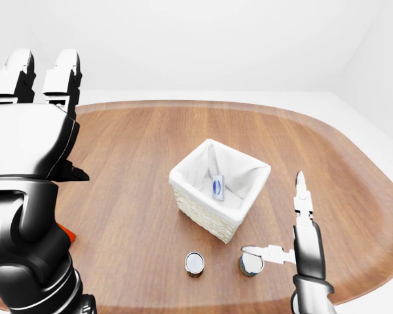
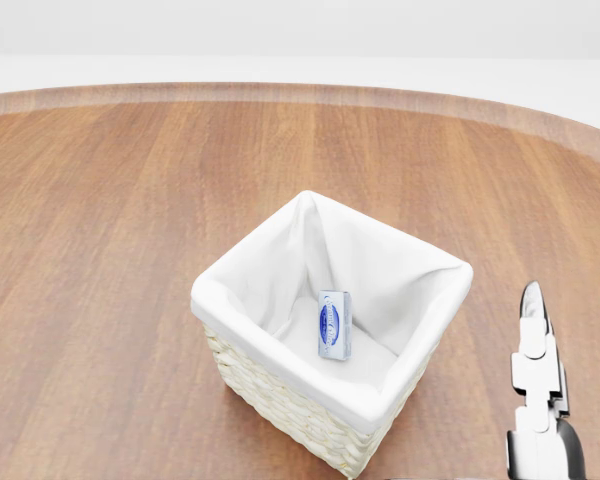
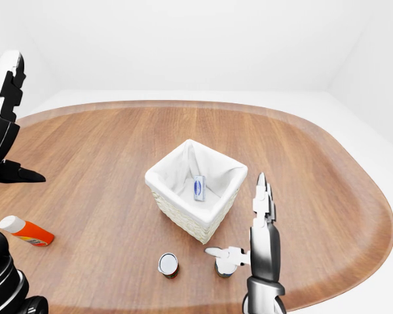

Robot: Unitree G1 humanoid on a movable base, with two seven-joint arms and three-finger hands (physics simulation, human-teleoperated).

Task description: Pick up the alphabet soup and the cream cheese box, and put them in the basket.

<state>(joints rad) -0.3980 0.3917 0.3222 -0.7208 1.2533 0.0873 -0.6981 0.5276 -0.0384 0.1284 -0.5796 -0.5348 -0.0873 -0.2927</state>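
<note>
One item, the cream cheese box (image 2: 335,324), already lies in the basket (image 1: 185,175), while the right hand (image 3: 239,219), fingers spread wide, brackets a can (image 3: 224,267) just below the basket, presumably the soup, which it must next close round.

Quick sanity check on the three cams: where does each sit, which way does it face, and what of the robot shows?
Head view: on the head, tilted down at the basket holding the cream cheese box; only right hand fingers show.
Left-eye view: on the head, wider, whole table; left hand fills the left side, right hand by a can.
Right-eye view: same scene, shifted; orange bottle shows whole.
All three share the basket.
</note>
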